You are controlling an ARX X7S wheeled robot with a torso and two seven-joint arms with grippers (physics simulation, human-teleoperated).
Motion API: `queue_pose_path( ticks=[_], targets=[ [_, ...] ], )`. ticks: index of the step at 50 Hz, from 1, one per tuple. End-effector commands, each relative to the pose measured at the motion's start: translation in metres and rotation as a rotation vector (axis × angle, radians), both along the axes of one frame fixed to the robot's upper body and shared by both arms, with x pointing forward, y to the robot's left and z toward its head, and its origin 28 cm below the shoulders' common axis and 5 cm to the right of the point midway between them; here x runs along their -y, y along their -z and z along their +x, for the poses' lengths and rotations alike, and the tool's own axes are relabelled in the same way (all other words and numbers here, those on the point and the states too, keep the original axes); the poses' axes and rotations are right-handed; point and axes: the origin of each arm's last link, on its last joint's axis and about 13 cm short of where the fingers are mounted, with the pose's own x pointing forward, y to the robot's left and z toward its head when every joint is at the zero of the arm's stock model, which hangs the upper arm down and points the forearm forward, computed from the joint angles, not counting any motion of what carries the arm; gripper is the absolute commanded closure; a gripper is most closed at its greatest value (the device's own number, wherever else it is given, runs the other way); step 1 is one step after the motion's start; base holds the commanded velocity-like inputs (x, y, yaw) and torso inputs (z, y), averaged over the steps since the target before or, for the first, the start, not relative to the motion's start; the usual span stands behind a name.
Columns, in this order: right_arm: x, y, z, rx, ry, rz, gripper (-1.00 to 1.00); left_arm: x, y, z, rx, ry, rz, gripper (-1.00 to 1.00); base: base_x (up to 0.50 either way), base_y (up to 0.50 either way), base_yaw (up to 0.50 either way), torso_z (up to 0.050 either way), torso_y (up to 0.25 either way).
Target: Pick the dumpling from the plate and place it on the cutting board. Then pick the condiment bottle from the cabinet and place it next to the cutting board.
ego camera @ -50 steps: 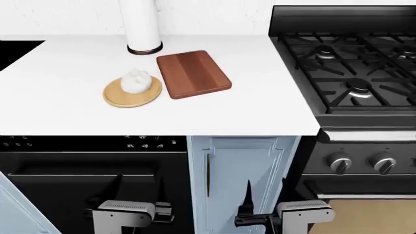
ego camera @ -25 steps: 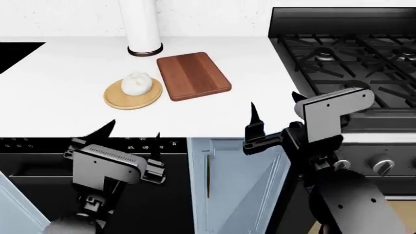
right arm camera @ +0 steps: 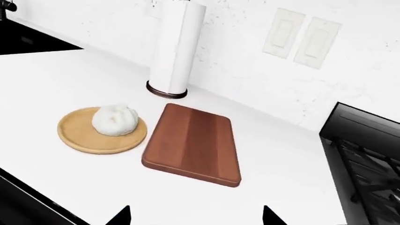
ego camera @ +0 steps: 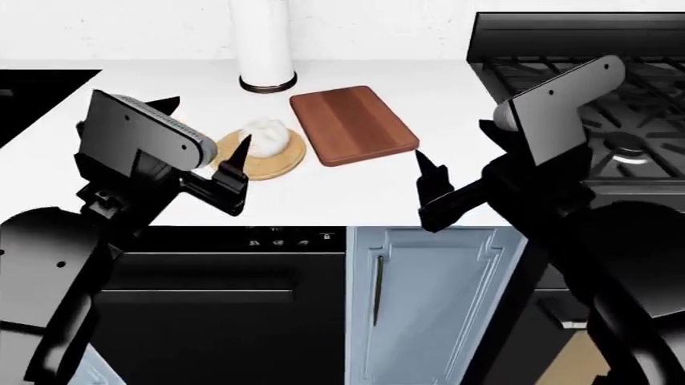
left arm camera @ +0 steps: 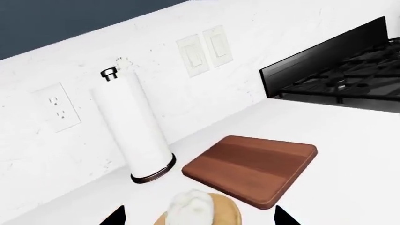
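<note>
The white pleated dumpling (ego camera: 268, 132) (right arm camera: 115, 119) (left arm camera: 194, 208) sits on the round tan plate (ego camera: 281, 164) (right arm camera: 78, 133) on the white counter. Just right of it lies the dark reddish cutting board (ego camera: 354, 126) (right arm camera: 194, 143) (left arm camera: 250, 166), bare. My left gripper (ego camera: 208, 120) (left arm camera: 200, 218) hovers open just before the plate, its fingers spread to either side of the dumpling and apart from it. My right gripper (ego camera: 455, 144) (right arm camera: 196, 216) is open and empty near the counter's front edge, right of the board. The condiment bottle is out of view.
A tall white paper towel roll (ego camera: 265, 44) (right arm camera: 178, 51) with a dark base ring stands behind the plate and board. The black gas stove (ego camera: 631, 88) borders the counter on the right, a dark recess (ego camera: 43, 84) on the left. A shut light blue cabinet door (ego camera: 428, 297) is below.
Both arms have risen from below the counter edge to counter height, the left one reaching the plate. The head view shifted, so the objects sit further right. Both grippers stayed open.
</note>
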Motion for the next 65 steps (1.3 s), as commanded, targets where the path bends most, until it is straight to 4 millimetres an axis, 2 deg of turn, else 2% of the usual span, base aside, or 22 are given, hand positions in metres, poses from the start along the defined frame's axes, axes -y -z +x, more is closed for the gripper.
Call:
queue_pose_path(
  ticks=[1,9,19,65],
  targets=[
    [0.004,-0.005,0.002,-0.027,0.0,-0.03,-1.0,-0.005,-0.015,0.006,-0.028,-0.019,0.042,-1.0,0.0,0.5,0.0,0.0,0.0],
    [0.005,-0.007,0.002,-0.015,0.004,-0.04,-1.0,-0.002,-0.014,0.007,-0.035,-0.01,0.062,-1.0,0.01,0.5,0.0,0.0,0.0],
    [0.003,-0.008,0.001,-0.008,-0.016,-0.046,-1.0,0.001,-0.01,0.006,-0.043,0.003,0.074,-1.0,0.02,0.0,0.0,0.0,0.0],
    [-0.002,-0.01,-0.005,-0.001,-0.089,-0.049,-1.0,0.006,-0.014,0.001,-0.015,0.031,0.116,-1.0,0.32,0.0,0.0,0.0,0.0]
  ],
)
